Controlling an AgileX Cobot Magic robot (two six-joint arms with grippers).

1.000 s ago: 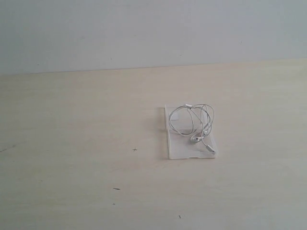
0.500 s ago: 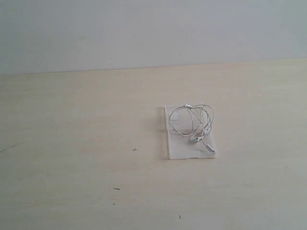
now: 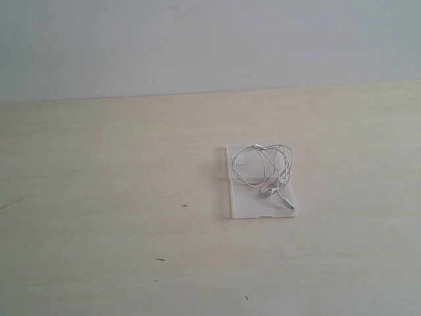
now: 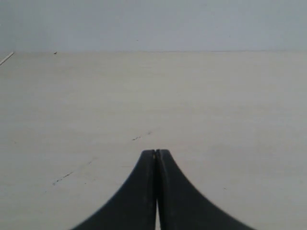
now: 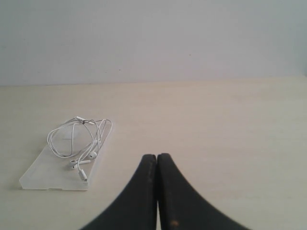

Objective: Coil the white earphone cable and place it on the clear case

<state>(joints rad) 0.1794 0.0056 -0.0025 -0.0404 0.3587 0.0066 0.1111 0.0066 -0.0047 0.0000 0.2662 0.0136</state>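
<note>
Coiled white earphone cable lies on the clear case, ahead of and well apart from the right gripper. Nothing has shifted in 1 s. The left gripper and its partner, 2 in all, are fully closed and empty. Task apparently complete.

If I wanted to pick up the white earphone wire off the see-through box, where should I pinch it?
Probably pinch the white earphone cable where its loops bunch together near the earbuds, coming straight down from above. It lies flat in loose coils on the clear case, so coming from the side would likely just push the case. One thin strand alone may slip.
</note>
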